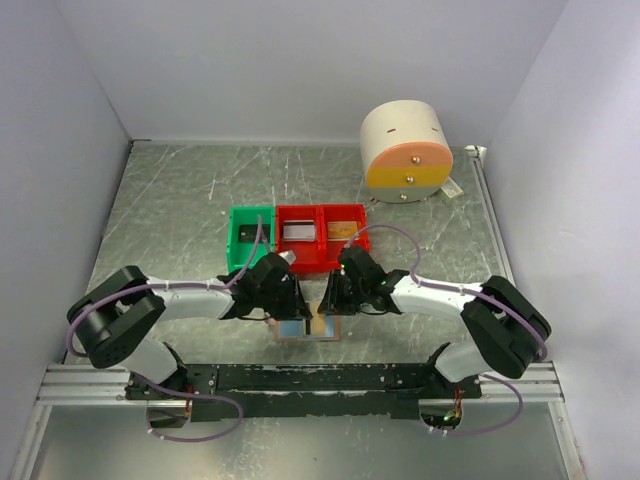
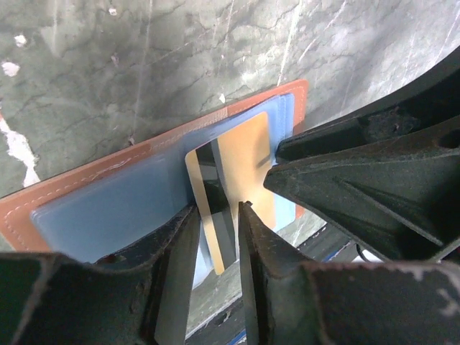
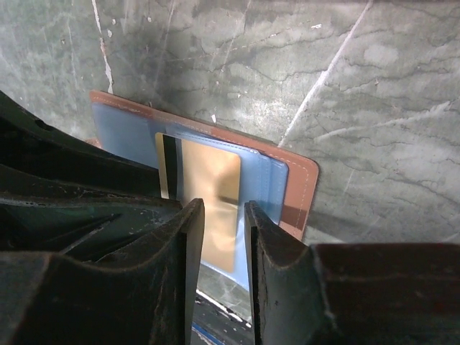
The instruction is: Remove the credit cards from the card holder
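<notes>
The card holder [image 1: 308,329] lies open and flat just in front of the mounting rail, lining up. A gold-brown card [image 2: 241,154] sits part-way out of its pocket, its free end pointing toward that rail. Your left gripper [image 2: 221,208] hangs right over the card, fingers drawn almost together with only a slit between them. Nothing is caught in the slit; the card shows on both sides of the fingers, so it lies under them, not between. The right gripper [image 3: 224,207] is set the same way, nearly closed and pinching nothing I can make out. One of its fingertips [image 2: 277,171] sits at the card's long edge (touching or just shy of it, the left wrist view doesn't settle that).

The main risk is that the card holder comes along with the card. It looks light and nothing visibly pins it. If you drag the card toward the rail, the pocket's friction is likely to slide the card holder toward the mounting rail [image 1: 90,385]. Second, the two sets of fingers crowd just beside each other over one small card, so a sideways move by either arm could knock the other. Third, a thin card lying flat gives closed fingers no purchase: press down and they may skate off, or shove it back into the pocket. Pin the leather with one arm before the other pulls.
</notes>
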You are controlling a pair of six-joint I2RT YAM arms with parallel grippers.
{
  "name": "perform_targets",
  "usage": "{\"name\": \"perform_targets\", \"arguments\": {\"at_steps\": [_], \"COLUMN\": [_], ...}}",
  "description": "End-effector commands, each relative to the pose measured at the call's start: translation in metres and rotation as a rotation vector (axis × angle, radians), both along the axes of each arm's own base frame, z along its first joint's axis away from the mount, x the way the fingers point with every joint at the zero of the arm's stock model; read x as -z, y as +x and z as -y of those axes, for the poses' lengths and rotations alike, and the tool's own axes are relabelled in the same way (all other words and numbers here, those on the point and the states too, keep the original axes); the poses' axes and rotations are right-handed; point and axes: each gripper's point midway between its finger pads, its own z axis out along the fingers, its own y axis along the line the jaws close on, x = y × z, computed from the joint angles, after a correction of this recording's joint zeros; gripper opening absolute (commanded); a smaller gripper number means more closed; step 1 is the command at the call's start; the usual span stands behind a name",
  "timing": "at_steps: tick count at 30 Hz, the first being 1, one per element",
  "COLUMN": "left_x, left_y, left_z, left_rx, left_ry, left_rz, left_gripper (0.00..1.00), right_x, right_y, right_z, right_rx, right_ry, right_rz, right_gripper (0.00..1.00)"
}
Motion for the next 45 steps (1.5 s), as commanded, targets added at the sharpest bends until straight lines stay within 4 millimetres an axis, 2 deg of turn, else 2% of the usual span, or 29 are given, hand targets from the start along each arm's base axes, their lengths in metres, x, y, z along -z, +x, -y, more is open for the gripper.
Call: {"name": "perform_targets", "arguments": {"at_steps": [1, 4, 8, 14, 22, 28, 31, 36, 41, 45], "left_x": [0.006, 0.008, 0.008, 0.004, 0.002, 0.003, 0.002, 0.000, 0.001, 0.001], "left_y": [-0.006, -0.009, -0.008, -0.005, -0.006, -0.007, -0.006, -0.005, -0.005, -0.007], "left_z": [0.006, 0.003, -0.003, -0.011, -0.016, -0.015, -0.014, -0.014, -0.016, -0.015], "left_rx": [0.006, -0.016, -0.047, -0.074, -0.083, -0.084, -0.078, -0.072, -0.073, -0.063], "left_ry": [-0.040, -0.051, -0.047, -0.022, -0.017, -0.021, -0.018, -0.009, 0.001, -0.006], "left_rz": [-0.031, -0.041, -0.037, -0.010, 0.000, -0.007, -0.002, 0.003, 0.003, 0.002], "left_gripper": [0.40, 0.37, 0.26, 0.20, 0.21, 0.27, 0.30, 0.35, 0.37, 0.38], "right_x": [0.026, 0.028, 0.028, 0.026, 0.006, -0.021, -0.028, -0.018, 0.005, 0.013], "right_y": [-0.016, -0.019, -0.019, -0.016, -0.008, -0.003, -0.004, -0.008, -0.014, -0.015], "right_z": [0.017, 0.017, 0.017, 0.019, 0.012, -0.007, -0.017, -0.020, -0.008, -0.003], "right_rx": [-0.004, -0.011, -0.010, -0.006, -0.027, -0.073, -0.093, -0.098, -0.068, -0.058], "right_ry": [-0.075, -0.074, -0.072, -0.089, -0.057, 0.043, 0.095, 0.106, 0.032, -0.001], "right_rz": [-0.062, -0.070, -0.072, -0.059, -0.007, 0.035, 0.039, 0.011, -0.046, -0.058], "right_gripper": [0.30, 0.29, 0.29, 0.29, 0.29, 0.31, 0.31, 0.32, 0.32, 0.32]}}
